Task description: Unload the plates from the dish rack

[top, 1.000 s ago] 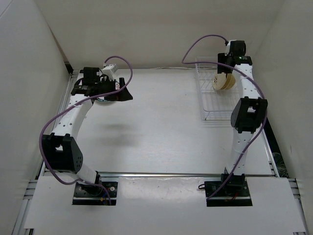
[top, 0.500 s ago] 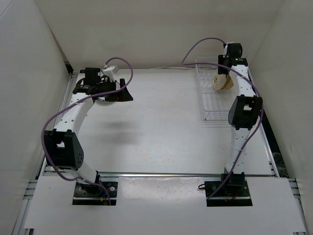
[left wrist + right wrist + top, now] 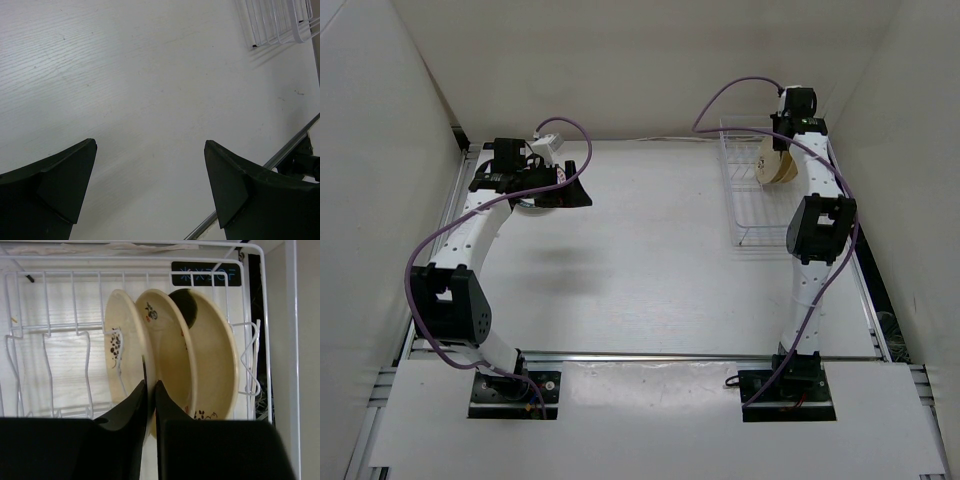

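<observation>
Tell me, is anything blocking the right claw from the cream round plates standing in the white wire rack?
Nothing visible does. The right gripper pinches the rim of the leftmost cream round plate in the white wire dish rack; the middle plate and right plate stand close beside it.

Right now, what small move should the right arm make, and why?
Probably lift straight up: the right gripper is pinching the leftmost plate's rim, and that plate stands in the dish rack close beside two other plates, so a sideways pull might knock them.
</observation>
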